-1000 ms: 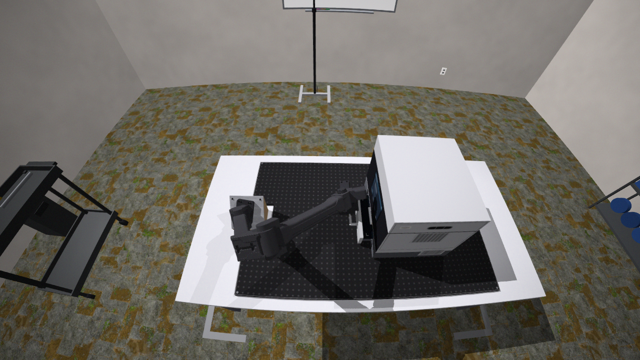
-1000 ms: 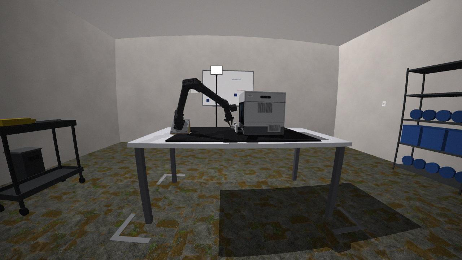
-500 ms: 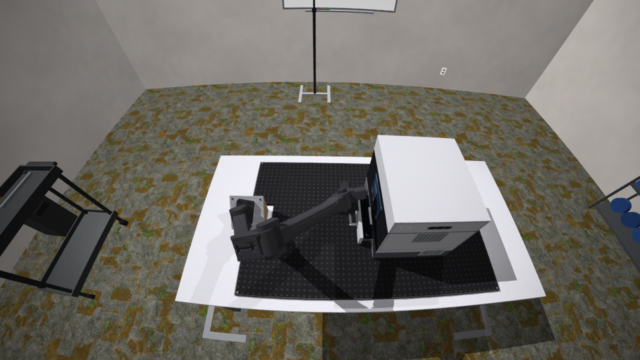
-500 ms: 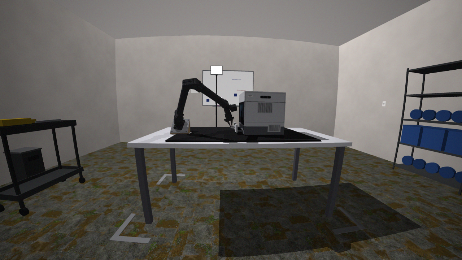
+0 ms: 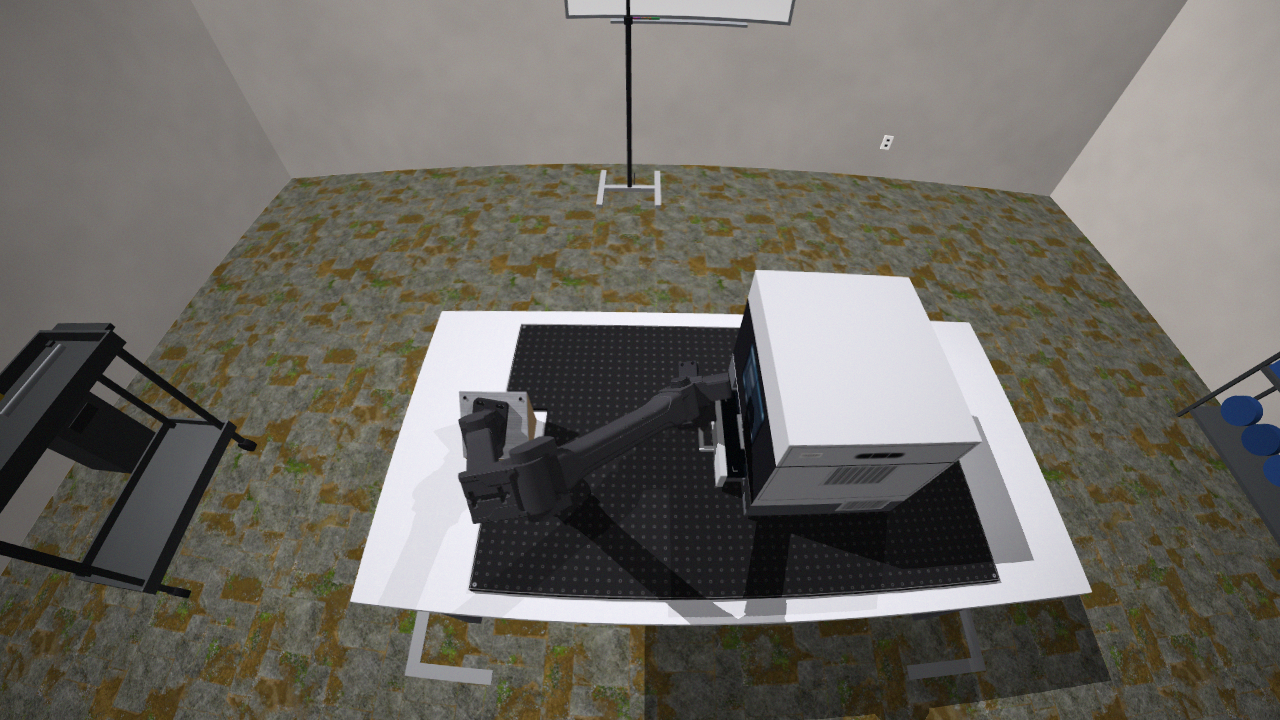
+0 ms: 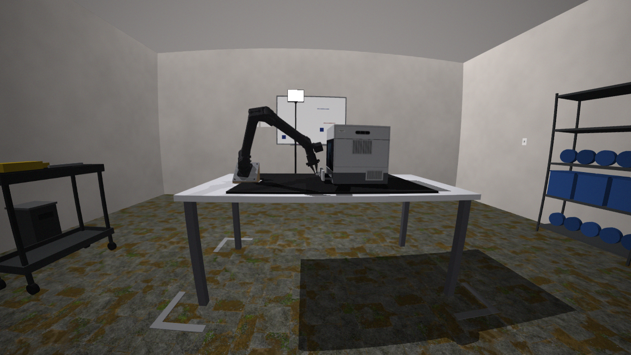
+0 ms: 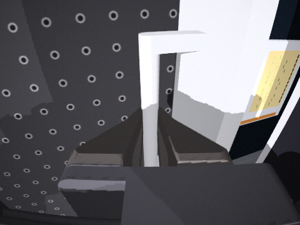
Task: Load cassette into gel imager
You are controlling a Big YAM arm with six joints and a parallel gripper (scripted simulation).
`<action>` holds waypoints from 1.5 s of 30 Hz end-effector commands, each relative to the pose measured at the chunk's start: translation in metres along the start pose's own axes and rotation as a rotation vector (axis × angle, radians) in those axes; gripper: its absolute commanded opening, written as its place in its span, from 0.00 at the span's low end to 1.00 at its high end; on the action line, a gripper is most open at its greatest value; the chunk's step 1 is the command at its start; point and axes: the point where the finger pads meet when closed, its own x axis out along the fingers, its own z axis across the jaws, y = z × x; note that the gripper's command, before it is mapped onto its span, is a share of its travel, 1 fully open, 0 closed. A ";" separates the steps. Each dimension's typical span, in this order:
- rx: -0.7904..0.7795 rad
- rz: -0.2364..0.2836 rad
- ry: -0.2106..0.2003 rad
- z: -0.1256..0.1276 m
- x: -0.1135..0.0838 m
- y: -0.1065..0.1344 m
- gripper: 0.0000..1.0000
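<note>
Our fingers pinching the white drawer handle (image 7: 150, 78), drawer (image 7: 215, 69) part-open, yellow-faced cassette (image 7: 273, 82) inside

No readable text, label, brand, number or sign on anything in view.

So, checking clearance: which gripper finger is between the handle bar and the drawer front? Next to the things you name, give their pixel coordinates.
The right-hand finger (image 7: 195, 144) in the wrist view: the other (image 7: 107, 144) is across the handle bar (image 7: 150, 84) from the drawer front (image 7: 209, 75).
</note>
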 end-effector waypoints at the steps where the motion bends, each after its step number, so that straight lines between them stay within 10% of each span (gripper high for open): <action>1: 0.017 -0.001 0.065 -0.011 0.001 0.012 0.07; 45: 0.009 -0.003 0.073 -0.057 0.008 0.002 0.07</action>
